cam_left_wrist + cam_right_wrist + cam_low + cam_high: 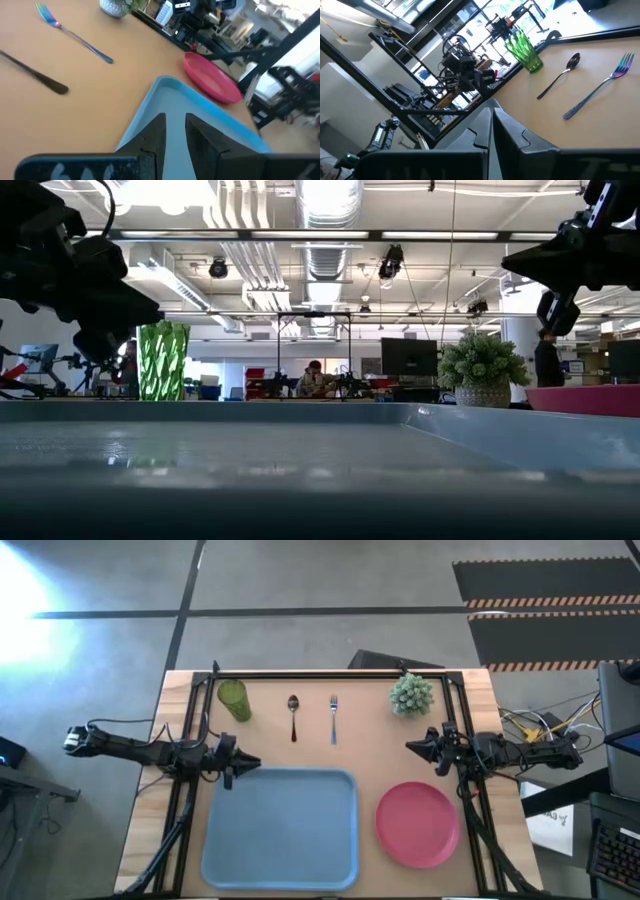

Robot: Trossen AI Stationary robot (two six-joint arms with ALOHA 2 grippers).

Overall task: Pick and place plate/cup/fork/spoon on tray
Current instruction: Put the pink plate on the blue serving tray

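Observation:
The light-blue tray (280, 825) lies at the table's near middle, with the pink-red plate (417, 823) flat on the table to its right. At the far side, from left to right, stand or lie the green cup (234, 698), upright, the spoon (293, 715) and the fork (333, 718). My left gripper (250, 765) hovers over the tray's far left corner (165, 85). Its fingers are a little apart and empty. My right gripper (412, 747) hovers above the table just beyond the plate's far edge, shut and empty.
A spiky pale-green potted plant (411, 693) stands at the far right, just beyond my right gripper. A black frame (330, 673) runs along the table's far edge and down both sides. Bare tan table covering lies between the cutlery and the tray.

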